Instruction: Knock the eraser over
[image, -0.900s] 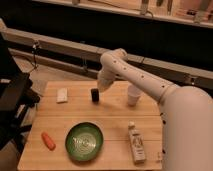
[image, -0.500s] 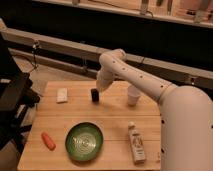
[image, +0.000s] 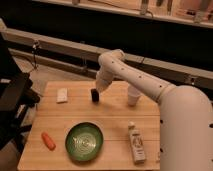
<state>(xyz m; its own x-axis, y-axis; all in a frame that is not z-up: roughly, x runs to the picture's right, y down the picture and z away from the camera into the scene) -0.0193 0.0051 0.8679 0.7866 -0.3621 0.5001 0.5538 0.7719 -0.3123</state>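
A white robot arm (image: 131, 75) reaches down over a wooden table (image: 116, 119), its gripper (image: 98, 88) hanging at the far side of the table, well beyond the green plate (image: 84, 142) and slightly to its right as the camera sees it. Whether the gripper is spread or pressed together cannot be made out. The eraser (image: 94, 95), a small black block, stands upright directly beyond the plate, just under the gripper; whether the two touch is unclear. A flat white pad (image: 62, 95) lies beyond the plate and to its left, near the far edge. A white cup (image: 132, 97) stands beyond the plate to its right. An orange carrot (image: 48, 140) lies just left of the plate, and a white bottle (image: 136, 145) lies on its side to the plate's right.
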